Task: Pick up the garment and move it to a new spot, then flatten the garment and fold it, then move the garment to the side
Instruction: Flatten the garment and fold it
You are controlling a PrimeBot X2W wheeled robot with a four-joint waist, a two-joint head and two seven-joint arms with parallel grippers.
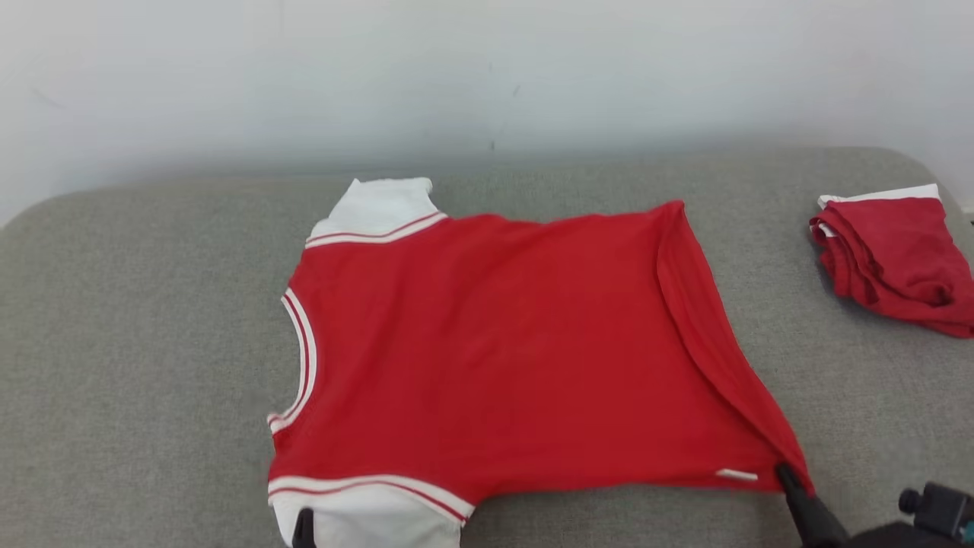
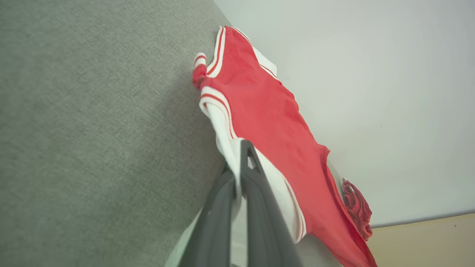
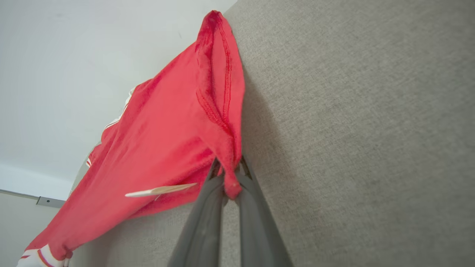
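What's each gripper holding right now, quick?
Left gripper: shut on the white sleeve of the red shirt.
Right gripper: shut on the shirt's bottom corner.

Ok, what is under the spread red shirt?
The grey cushion shows around the red shirt, so the shirt lies on it. Anything else beneath the cloth is covered; no bulge shows. The left claw pinches its white sleeve, the right claw its hem corner.
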